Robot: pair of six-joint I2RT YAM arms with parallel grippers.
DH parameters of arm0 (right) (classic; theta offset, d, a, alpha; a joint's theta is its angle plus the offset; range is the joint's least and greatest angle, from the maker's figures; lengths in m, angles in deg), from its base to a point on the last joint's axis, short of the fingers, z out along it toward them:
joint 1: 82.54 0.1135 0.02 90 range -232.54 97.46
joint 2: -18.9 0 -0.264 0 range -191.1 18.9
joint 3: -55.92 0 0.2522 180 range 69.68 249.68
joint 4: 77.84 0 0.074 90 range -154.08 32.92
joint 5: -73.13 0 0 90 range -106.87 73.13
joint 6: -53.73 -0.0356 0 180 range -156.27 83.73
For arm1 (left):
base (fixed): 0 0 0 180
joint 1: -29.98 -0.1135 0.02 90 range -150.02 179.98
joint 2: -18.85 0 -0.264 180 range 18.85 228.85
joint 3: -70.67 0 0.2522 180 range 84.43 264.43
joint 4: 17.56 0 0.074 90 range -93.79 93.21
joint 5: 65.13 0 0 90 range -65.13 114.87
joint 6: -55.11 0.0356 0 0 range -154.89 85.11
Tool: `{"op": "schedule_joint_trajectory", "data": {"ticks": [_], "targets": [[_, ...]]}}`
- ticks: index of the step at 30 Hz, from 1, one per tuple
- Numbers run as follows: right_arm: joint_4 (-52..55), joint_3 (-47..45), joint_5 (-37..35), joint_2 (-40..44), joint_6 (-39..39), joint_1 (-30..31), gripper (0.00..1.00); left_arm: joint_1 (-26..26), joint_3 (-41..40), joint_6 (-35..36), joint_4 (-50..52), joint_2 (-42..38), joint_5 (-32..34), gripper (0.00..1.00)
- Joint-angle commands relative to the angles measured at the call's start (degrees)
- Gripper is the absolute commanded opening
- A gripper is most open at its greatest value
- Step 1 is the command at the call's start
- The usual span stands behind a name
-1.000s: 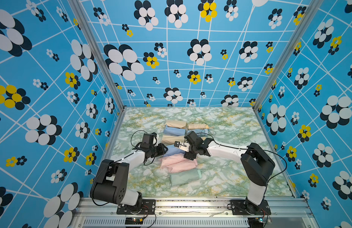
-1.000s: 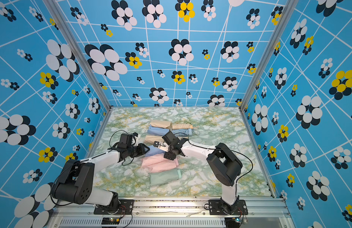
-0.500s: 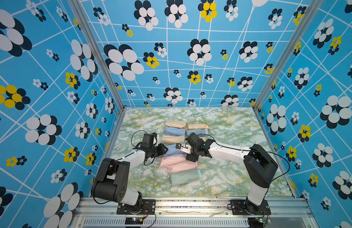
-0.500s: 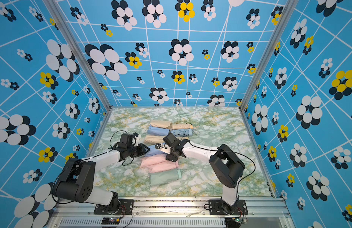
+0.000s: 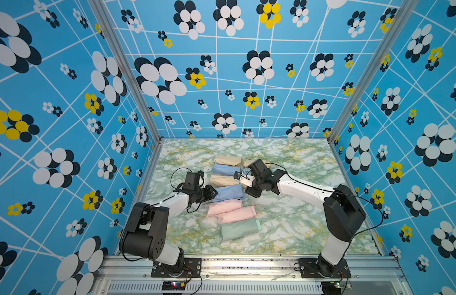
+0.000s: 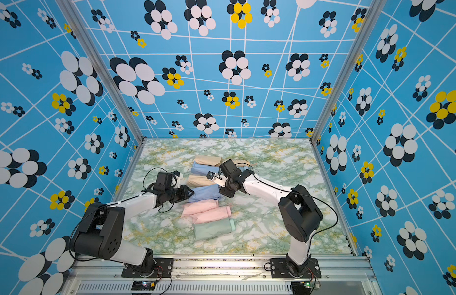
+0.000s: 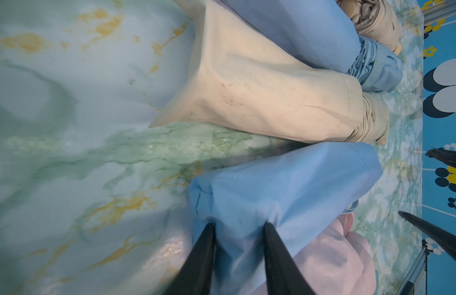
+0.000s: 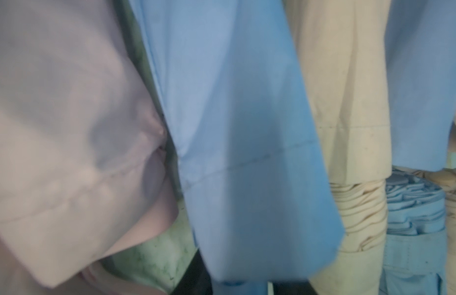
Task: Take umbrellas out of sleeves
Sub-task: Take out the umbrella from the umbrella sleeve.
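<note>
Marbled tabletop [image 5: 311,158] carries seven sleeves [image 5: 238,231] in a column, the back three umbrellas already out, lying at the right ends of their sleeves. Left gripper [image 7: 238,227] pinches the middle light blue sleeve [image 5: 229,192] at its 9 o'clock end; right gripper [image 7: 412,182] hovers open-jawed at its 3 o'clock mouth.

Blue walls [image 5: 221,63] with white grid lines and black, white and yellow flower prints fill the top, left and right of both top views, silver corner posts [image 5: 125,69] between them, green-gold marbled tabletop [image 5: 298,229] lower centre, metal rail [image 5: 247,264] along the bottom, light bright and even.
</note>
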Motion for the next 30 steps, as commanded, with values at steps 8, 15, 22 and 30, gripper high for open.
{"op": "schedule_joint_trajectory", "data": {"ticks": [8,15,22,30], "targets": [[5.7,5.2,3.8,-6.6,3.0,-0.2,0.59,-0.6,2.9,3.5,2.5,2.8,1.3,0.12],[6.8,5.9,7.5,-7.7,4.9,-0.2,0.6,-1.1,3.2,4.6,3.0,3.5,1.4,0.1],[8.1,8.8,8.0,-10.7,5.3,-0.2,0.57,-1.2,3.5,5.3,3.1,3.6,1.1,0.1],[9.0,10.4,7.7,-13.4,5.9,-0.1,0.51,-1.2,4.1,5.9,3.8,3.5,1.0,0.1]]}}
